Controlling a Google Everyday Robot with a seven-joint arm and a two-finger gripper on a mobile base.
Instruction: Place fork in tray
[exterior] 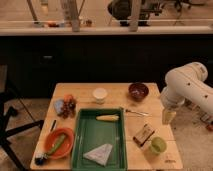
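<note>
Light, stiff and likely slick, the fork [136, 112] lay flat on the surface [116, 93] beside the tray [92, 135], best pinched across its handle by the wide, empty claw [168, 117] nearby.

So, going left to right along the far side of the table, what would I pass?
Small colourful pile, white cup, dark red bowl, then the robot's claw, open, at the table's right edge. The fork lies nearer than the bowl, so it's skipped.

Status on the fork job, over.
Gripper open, empty, by right edge of table. Fork on table, just right of tray. Nothing between gripper and fork.
</note>
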